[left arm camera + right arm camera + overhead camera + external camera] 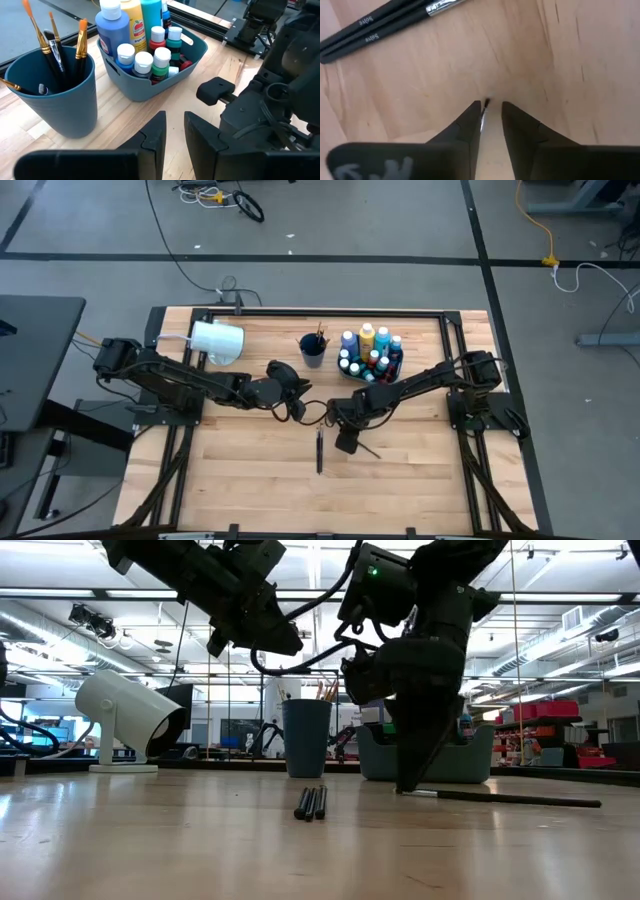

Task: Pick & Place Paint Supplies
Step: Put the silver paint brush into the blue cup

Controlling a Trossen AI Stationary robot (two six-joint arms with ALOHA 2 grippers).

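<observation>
Two dark paintbrushes [319,451] lie side by side mid-bench, and a third brush [520,799] lies just beside them under the right gripper [347,442], whose fingers [470,122] stand narrowly apart around its thin tip, touching the wood. Such a slim handle may roll or slip out as they close, or the fingers may scrape the bench. The left gripper [172,135] hovers near the blue cup [312,351], fingers slightly apart and empty.

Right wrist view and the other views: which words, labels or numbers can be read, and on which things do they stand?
"Solye", as far as it reads: white print on each of the two black paintbrush handles lying on the table, right wrist view.
Label on the yellow paint bottle, left wrist view: red mark, too small to read.
White marks on the right gripper body, bottom corner: blurred, unreadable.
Nothing else can be read.
</observation>
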